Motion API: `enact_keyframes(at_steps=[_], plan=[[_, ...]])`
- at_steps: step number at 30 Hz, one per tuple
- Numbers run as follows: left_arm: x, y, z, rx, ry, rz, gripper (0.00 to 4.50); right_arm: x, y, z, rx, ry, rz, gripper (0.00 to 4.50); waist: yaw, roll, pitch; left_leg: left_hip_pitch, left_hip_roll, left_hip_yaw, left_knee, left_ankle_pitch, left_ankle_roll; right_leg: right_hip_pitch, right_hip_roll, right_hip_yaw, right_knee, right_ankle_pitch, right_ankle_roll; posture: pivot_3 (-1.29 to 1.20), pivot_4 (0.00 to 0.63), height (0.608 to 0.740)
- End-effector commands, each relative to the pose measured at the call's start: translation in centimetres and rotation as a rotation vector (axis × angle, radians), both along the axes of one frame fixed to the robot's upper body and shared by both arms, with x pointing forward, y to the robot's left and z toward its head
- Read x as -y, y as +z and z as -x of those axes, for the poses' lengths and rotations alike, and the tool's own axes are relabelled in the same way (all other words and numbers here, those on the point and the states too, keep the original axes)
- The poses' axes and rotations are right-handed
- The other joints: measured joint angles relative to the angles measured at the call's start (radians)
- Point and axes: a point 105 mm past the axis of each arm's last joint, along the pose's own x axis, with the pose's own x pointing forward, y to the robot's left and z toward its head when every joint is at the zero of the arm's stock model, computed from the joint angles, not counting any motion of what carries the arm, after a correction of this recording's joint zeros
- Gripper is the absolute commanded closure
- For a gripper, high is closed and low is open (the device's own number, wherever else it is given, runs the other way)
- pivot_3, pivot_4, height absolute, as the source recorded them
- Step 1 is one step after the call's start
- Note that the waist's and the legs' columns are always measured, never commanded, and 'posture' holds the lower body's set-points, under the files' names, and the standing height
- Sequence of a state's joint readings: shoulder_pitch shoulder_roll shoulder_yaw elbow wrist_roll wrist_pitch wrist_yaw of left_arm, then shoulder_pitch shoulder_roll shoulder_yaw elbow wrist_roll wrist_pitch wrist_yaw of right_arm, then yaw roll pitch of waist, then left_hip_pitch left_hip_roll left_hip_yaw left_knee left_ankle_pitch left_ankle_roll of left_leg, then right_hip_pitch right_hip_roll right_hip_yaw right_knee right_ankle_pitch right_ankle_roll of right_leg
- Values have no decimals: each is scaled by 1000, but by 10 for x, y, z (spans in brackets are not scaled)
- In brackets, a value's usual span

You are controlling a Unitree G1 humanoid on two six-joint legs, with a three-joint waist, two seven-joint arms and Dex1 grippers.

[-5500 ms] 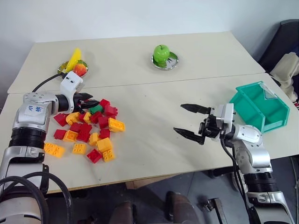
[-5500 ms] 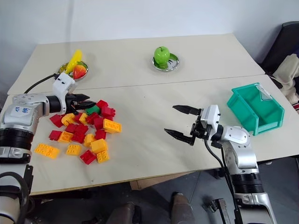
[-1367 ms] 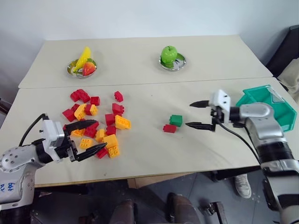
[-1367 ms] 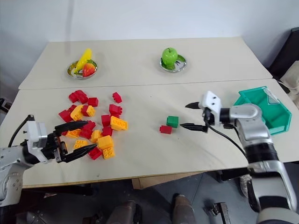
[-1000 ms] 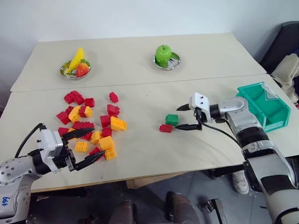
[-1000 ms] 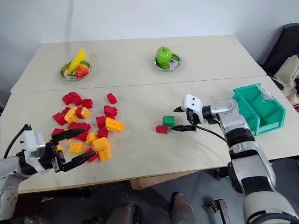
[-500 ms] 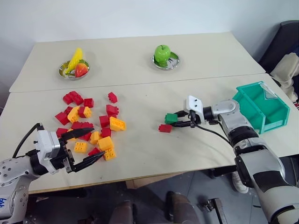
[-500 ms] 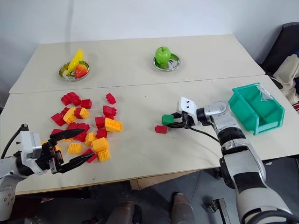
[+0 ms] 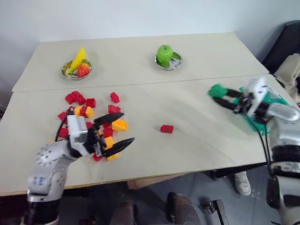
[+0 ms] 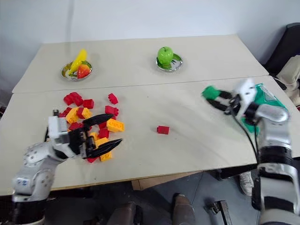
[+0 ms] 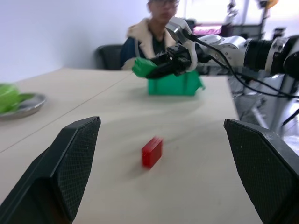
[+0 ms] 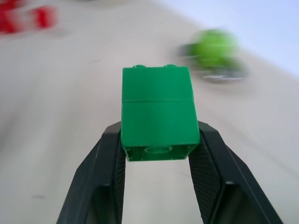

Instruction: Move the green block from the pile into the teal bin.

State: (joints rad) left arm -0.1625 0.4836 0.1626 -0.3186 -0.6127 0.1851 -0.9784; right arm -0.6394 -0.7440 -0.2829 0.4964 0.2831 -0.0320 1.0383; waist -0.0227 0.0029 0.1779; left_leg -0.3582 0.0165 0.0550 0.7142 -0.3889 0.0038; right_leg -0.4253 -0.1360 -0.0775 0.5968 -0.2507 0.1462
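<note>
The green block [image 9: 216,90] is off the table, and my right gripper [image 9: 220,94] is shut on it, just left of the teal bin [image 10: 263,94]. My right arm partly hides that bin. The right wrist view shows the block [image 12: 158,112] clamped between both black fingers [image 12: 108,158]. The pile [image 9: 89,111] of red, yellow and orange bricks lies at the left. My left gripper [image 9: 127,126] stands open over the pile's near right edge with nothing between its fingers. In the left wrist view the held block [image 11: 145,66] hangs in front of the bin [image 11: 175,87].
A lone red brick [image 9: 166,128] lies mid-table. A green apple on a metal dish [image 9: 164,54] and a fruit dish with a banana [image 9: 77,66] stand on the far table. A seated person [image 11: 161,18] is beyond the bin. A dark chair [image 9: 287,42] stands at right.
My right gripper has lifted the green block away from the red brick and swung it right to the bin. My left gripper has moved right and up over the pile's edge.
</note>
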Motion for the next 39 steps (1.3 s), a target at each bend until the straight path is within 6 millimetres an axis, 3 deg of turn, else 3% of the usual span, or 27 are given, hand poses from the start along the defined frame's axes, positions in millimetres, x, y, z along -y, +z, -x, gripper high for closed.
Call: enact_keyframes(at_steps=[1, 3, 6, 8, 11, 13, 19, 20, 21, 25, 27, 31, 35, 39], plan=[[11, 0, -9, 28, -28, -16, 0, 44, 37, 18, 131, -226, -48, 3032, 1, 0, 0, 0, 0, 0, 0, 0, 0, 0, 0, 0, 0, 0, 0, 0, 150, 740], [20, 1, -18, 38, -55, -17, 0, 75, 36, 29, 119, -374, -36, 3032, 2, 0, 0, 0, 0, 1, 0, 0, 0, 0, 0, 1, 0, 0, 0, 0, 150, 740], [30, 3, -25, 52, -95, -17, 0, 105, 29, 39, 81, -527, -35, 3032, 12, 0, 0, 0, 0, 3, 0, 0, 0, 0, 0, 1, -1, 1, 1, 0, 150, 740], [36, 4, -29, 62, -119, -19, 0, 120, 20, 44, 48, -598, -38, 3032, 16, 1, 0, 0, 0, 4, 0, 0, 1, 0, 0, 1, -1, 1, 1, 0, 150, 740], [40, 5, -33, 71, -130, -15, 0, 124, 6, 43, -15, -611, -56, 3032, 17, 1, 0, 2, 0, 6, -1, 0, 1, 0, 0, 2, -2, 1, 2, 0, 150, 740], [41, 6, -35, 73, -132, -13, 0, 121, -4, 40, -51, -593, -68, 2325, 17, 1, 0, 2, 0, 7, -1, 0, 1, 0, 0, 2, -2, 1, 2, 0, 150, 740], [29, 4, -36, 62, -79, -21, 0, 123, -1, 33, -7, -596, -56, 430, 19, 1, 0, 2, 0, 7, -1, 0, 1, 0, 0, 2, -3, 1, 2, 0, 150, 740], [21, 3, -36, 57, -43, -30, 0, 118, 5, 31, 23, -562, -55, 96, 19, 1, 0, 2, 0, 7, -1, 0, 1, 0, 0, 2, -3, 1, 2, 0, 150, 740], [13, 2, -37, 56, -3, -38, 0, 110, 10, 30, 46, -507, -51, 39, 19, 1, 0, 2, 0, 7, -1, 0, 1, 0, 0, 2, -3, 1, 2, 0, 150, 740], [-19, -3, -36, 33, 153, -93, 0, 38, 18, 38, 77, -55, -76, 39, 16, 1, 0, 2, 2, 7, -2, 0, 1, 0, 2, 2, -4, 1, 2, 0, 150, 740], [-36, -7, -33, 10, 233, -122, 0, 4, 10, 45, 35, 118, -80, 39, 13, 1, 0, 3, 4, 7, -2, 0, 1, 0, 3, 2, -4, 2, 2, 0, 150, 740], [-64, -18, -25, -5, 366, -193, 0, -43, -23, 62, -66, 341, 13, 39, 28, 1, 0, 2, 3, 7, -1, 0, 1, 0, 2, 2, -4, 2, 1, 0, 150, 740], [-91, -23, -12, -39, 509, -193, 0, -71, -48, 72, -128, 431, -12, 39, 36, 1, 0, 2, 3, 7, 0, -2, 3, 0, 2, 2, -5, 3, 1, 0, 150, 740], [-111, -27, 3, -62, 610, -193, 0, -72, -67, 77, -139, 407, -8, 39, 41, 1, 0, 2, 3, 7, 0, -2, 2, 0, 2, 2, -4, 3, 0, 0, 150, 740]])
